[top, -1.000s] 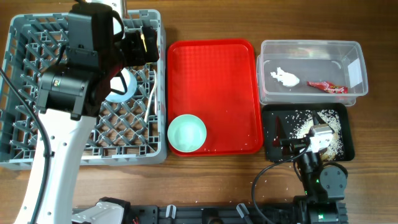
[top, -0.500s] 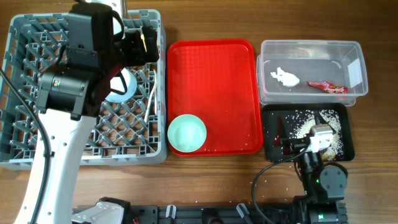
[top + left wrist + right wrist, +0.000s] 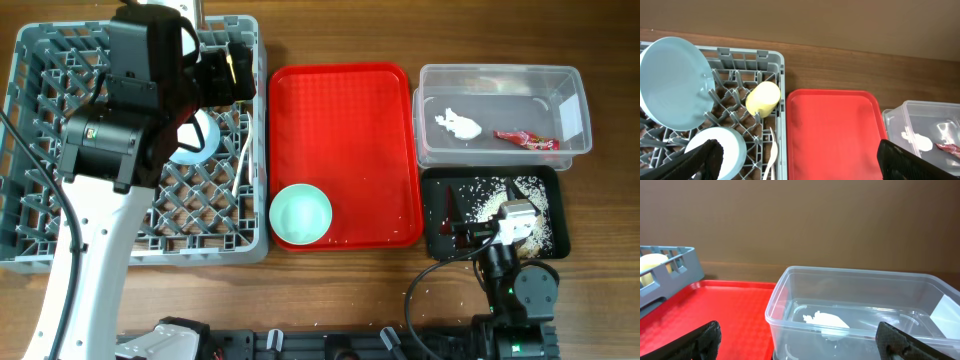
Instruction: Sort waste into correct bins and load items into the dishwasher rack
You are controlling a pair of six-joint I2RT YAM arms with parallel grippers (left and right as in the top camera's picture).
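Nearer us than our left gripper (image 3: pixel 799 150) and off to its right, the mint-green bowl (image 3: pixel 300 214) sat on the red tray (image 3: pixel 345 120). That gripper and the right gripper (image 3: pixel 800 342) stood apart, empty. We feared a rim pinch could slip and tip the bowl.

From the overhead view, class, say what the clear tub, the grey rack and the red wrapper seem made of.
Clear tub: see-through glossy plastic; the napkin shows through its wall.
Grey rack: matte moulded plastic, by its uniform lattice.
Red wrapper: probably foil or plastic film, crinkled and shiny.
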